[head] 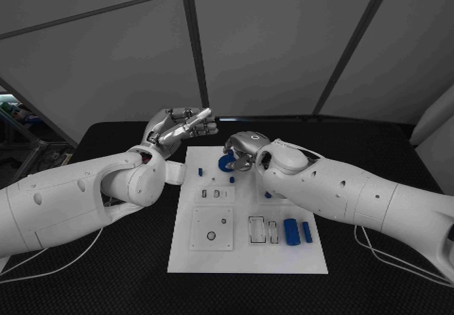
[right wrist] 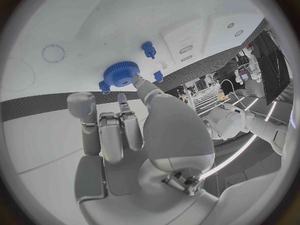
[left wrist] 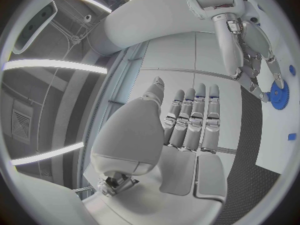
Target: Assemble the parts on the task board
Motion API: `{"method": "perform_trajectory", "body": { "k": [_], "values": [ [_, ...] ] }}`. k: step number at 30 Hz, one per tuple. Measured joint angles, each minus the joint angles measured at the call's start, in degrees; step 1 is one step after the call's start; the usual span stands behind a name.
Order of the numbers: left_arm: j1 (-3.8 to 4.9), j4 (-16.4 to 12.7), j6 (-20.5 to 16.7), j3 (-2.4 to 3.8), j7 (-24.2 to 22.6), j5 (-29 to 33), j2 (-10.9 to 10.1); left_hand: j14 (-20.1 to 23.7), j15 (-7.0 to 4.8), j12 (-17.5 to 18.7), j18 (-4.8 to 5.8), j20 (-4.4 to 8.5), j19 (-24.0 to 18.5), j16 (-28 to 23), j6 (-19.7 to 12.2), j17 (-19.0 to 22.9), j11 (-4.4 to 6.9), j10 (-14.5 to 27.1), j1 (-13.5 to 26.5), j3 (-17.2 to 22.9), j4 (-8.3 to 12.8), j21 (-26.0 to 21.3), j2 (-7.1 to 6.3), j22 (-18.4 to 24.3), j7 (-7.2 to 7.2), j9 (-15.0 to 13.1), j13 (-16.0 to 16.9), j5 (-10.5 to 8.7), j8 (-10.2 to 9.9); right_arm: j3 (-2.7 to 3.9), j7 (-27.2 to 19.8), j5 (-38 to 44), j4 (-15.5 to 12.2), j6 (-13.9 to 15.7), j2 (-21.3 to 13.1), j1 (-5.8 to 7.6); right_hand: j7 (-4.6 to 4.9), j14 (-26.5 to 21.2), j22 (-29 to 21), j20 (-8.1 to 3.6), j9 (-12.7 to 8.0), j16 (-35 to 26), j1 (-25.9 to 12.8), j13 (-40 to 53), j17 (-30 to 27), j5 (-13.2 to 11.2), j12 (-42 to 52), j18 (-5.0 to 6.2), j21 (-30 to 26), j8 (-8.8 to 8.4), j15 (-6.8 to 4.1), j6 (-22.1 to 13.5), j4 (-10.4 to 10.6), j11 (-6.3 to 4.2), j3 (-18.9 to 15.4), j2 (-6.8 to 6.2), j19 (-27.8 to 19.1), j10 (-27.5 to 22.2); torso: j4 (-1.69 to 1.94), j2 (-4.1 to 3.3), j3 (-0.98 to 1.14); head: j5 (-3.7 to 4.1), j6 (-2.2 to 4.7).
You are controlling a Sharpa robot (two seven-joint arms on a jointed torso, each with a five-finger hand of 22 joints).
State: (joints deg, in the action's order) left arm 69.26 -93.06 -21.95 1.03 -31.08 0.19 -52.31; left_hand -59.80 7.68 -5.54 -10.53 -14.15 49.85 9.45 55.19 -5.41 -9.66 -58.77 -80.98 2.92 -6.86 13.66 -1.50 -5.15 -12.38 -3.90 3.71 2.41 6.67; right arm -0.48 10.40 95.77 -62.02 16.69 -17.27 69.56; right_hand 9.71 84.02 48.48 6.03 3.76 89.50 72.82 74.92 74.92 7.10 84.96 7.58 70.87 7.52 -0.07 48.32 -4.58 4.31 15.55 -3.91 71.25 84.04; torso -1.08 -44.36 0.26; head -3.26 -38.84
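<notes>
Judging by how many pieces lie loose, still early-to-middle in the job. Going left to right: left hand (head: 180, 128) raised off the table past the far-left corner of the task board (head: 248, 262), fingers straight and side by side, holding nothing, touching nothing. Looks parked. Smooth silver shells with darker segmented undersides, going by the left wrist view.

Next, the board itself: flat matte white plate on a woven-looking black table (head: 113, 275), with shallow recessed plates, round and oval holes on the left half, slots nearer the middle. Most of those sockets look unfilled. Small blue peg (head: 201, 172) standing near the far-left part, probably seated, hard to be sure.

Then the right hand (head: 242, 149) at the far end of the board, fingertips pressed on a blue gear (right wrist: 121, 74) — round, toothed rim, hub hole in the centre, plastic-looking. Gear lying flat on the white surface, another small blue peg (right wrist: 149, 48) just beside it. Can't tell whether actually pinched or only pushed down, nor whether it sits on a shaft yet.

Further right, near the front: two blue cylinders (head: 292, 231) lying loose beside the slots, one fat, one thin. Clearly still to place.
</notes>
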Motion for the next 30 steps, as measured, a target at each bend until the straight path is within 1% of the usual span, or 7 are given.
{"method": "perform_trajectory", "body": {
  "k": [3, 9, 12, 19, 23, 26, 30],
  "values": [
    [0.00, 0.0, 0.0, 0.00, 0.0, 0.0, 0.0, 0.0, 0.00, 0.0, 0.00, 0.00, 0.0, 0.0, 0.0, 0.0, 0.00, 0.0, 0.0, 0.0, 0.0, 0.0, 0.00, 0.0, 0.00, 0.0, 0.0, 0.00, 0.0, 0.00, 0.0, -0.1, 0.1, 0.0, 0.0, 0.00, 0.15, -0.1, -0.2, 0.00, 0.0, 0.0, -0.4, 0.0, 0.0, -0.8, 0.0, 0.00, 0.0, -0.89, 0.09, -0.6, 0.4, 0.00, -0.6, -0.36, 0.0, 0.0, 0.00, 0.00, 0.00, 0.00, 0.00],
    [0.00, 0.0, 0.0, 0.00, 0.0, 0.0, 0.0, 0.0, 0.00, 0.0, 0.00, 0.00, 0.0, 0.0, 0.0, 0.0, 0.00, 0.0, 0.0, 0.0, 0.0, 0.0, 0.00, 0.0, 0.00, 0.0, 0.0, 0.00, 0.0, 0.00, 0.0, -0.2, 0.0, -0.3, -0.2, 0.01, 0.14, 0.0, -0.2, 0.21, 0.2, 0.0, -0.9, 0.0, 0.0, -0.8, 0.0, 0.00, -0.2, -0.89, 0.22, -0.6, 0.9, 0.43, -1.3, -0.64, -0.2, 0.0, -0.01, 0.01, 0.00, 0.00, 0.03],
    [0.00, 0.0, 0.0, 0.00, 0.0, 0.0, 0.0, 0.0, 0.00, 0.0, 0.00, 0.00, 0.0, 0.0, 0.0, 0.0, -0.20, -0.2, 0.0, 0.0, 0.0, -0.2, 0.00, 0.1, 0.00, 0.0, 0.0, 0.00, -0.3, 0.01, 0.0, -0.3, -0.2, -0.5, -0.5, 0.02, 0.40, 0.1, -0.2, 0.21, 0.4, 0.0, -1.1, 0.0, 0.0, -0.8, 0.0, 0.00, -0.2, -0.89, 0.29, -0.3, 1.2, 0.41, -1.6, -0.44, -0.2, 0.0, -0.01, 0.02, 0.00, 0.02, 0.00],
    [0.00, 0.0, 0.0, 0.00, 0.1, 0.0, 0.0, 0.0, 0.00, 0.0, 0.00, 0.00, 0.0, 0.0, 0.0, 0.0, -0.20, -0.2, 0.0, 0.0, 0.0, -0.2, 0.00, 0.1, 0.00, 0.0, 0.0, 0.00, -0.3, 0.01, 0.0, -0.8, -0.3, -1.2, -0.9, 0.02, 0.25, 0.1, -0.1, 0.21, 0.6, 0.0, -1.7, 0.0, 0.0, -0.4, 0.0, 0.00, -0.2, -0.89, 0.29, 0.9, 1.9, 0.41, -2.3, 0.13, -0.2, 0.0, -0.02, 0.02, 0.00, 0.08, -0.01],
    [0.00, 0.0, 0.0, 0.00, 0.1, 0.0, 0.0, 0.0, 0.00, 0.0, 0.00, 0.00, 0.0, 0.0, 0.0, 0.0, -0.20, -0.2, 0.0, 0.0, 0.0, -0.2, 0.00, 0.1, 0.00, 0.0, 0.0, 0.00, -0.3, 0.01, 0.1, -1.4, -0.3, -1.9, -1.3, 0.02, 0.23, 0.1, -0.1, 0.21, 0.6, 0.0, -3.2, 0.0, 0.0, 0.1, 0.0, 0.00, -0.2, -0.89, 0.29, 1.3, 3.2, 0.41, -3.1, 0.17, -0.2, 0.0, -0.02, 0.02, 0.00, 0.09, -0.02],
    [0.00, 0.0, 0.0, 0.00, 0.1, 0.0, -0.1, 0.0, 0.00, 0.0, 0.00, 0.00, 0.0, 0.0, 0.0, 0.0, -0.20, -0.2, 0.0, 0.0, 0.0, -0.2, 0.00, 0.1, 0.00, 0.0, 0.0, 0.00, -0.3, 0.01, 0.1, -1.9, -0.4, -2.3, -1.6, 0.02, 0.23, -0.1, -0.1, 0.42, 0.6, 0.0, -4.9, 0.0, 0.0, 0.9, 0.0, 0.00, -0.2, -1.22, 0.49, 1.3, 4.6, 0.41, -3.6, 0.76, 0.0, 0.0, -0.01, 0.02, 0.00, 0.05, -0.08],
    [0.00, 0.0, 0.0, 0.00, 0.1, 0.0, -0.1, 0.0, 0.00, 0.0, 0.00, 0.00, 0.0, 0.0, 0.0, 0.0, -0.20, -0.2, 0.0, 0.0, 0.0, -0.2, 0.00, 0.1, 0.00, 0.0, 0.0, 0.00, -0.3, 0.01, 0.1, -2.6, -1.1, -2.0, -2.3, 0.02, 0.35, -0.1, 0.1, 0.42, 0.6, 0.0, -5.0, 0.0, 0.0, 1.5, 0.2, 0.00, -0.2, -1.26, 0.49, 1.7, 4.9, 0.41, -3.7, 0.83, 0.0, 0.0, -0.01, 0.02, 0.00, -0.02, -0.08]
  ]
}}
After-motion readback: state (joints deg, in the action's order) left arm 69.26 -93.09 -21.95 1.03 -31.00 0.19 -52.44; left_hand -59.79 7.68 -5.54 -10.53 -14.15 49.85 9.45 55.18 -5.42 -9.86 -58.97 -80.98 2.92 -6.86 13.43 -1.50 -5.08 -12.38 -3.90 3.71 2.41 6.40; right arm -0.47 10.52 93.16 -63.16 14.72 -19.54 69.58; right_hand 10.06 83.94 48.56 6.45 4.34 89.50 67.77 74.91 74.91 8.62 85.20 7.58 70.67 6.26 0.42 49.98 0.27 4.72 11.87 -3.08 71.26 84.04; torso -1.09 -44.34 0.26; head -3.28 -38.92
